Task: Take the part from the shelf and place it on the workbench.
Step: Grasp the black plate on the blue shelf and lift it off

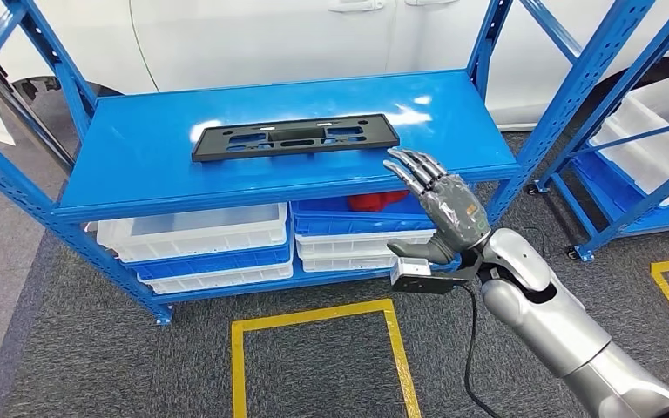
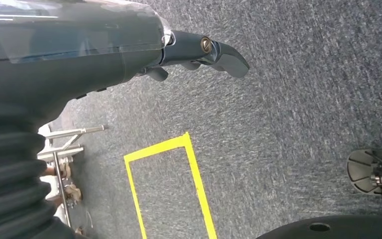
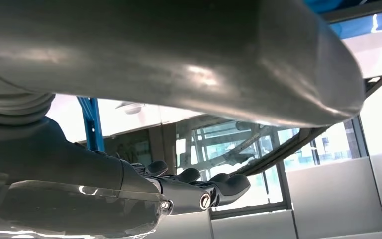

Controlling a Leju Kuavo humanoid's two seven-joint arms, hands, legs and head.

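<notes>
Item: right hand point(image 1: 442, 205) reaching for shelved part; nothing held
Black flat part point(image 1: 294, 137) lies lengthwise on the top blue shelf point(image 1: 131, 165); right hand released, fingers spread, just beside the part's near right corner, not touching; left hand point(image 2: 199, 52) hangs over carpet, grip cannot be told; advice: slide fingers under the part's right end, clamp thumb on top, lift level

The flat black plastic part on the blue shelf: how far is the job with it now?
Nothing is finished yet. The flat black plastic part lies untouched on the blue metal shelf. In hand: the right robot hand reaches toward its near end, fingers apart, holding nothing. The left robot hand hangs over the carpet. Left: grasp, lift, carry to the workbench.
</notes>
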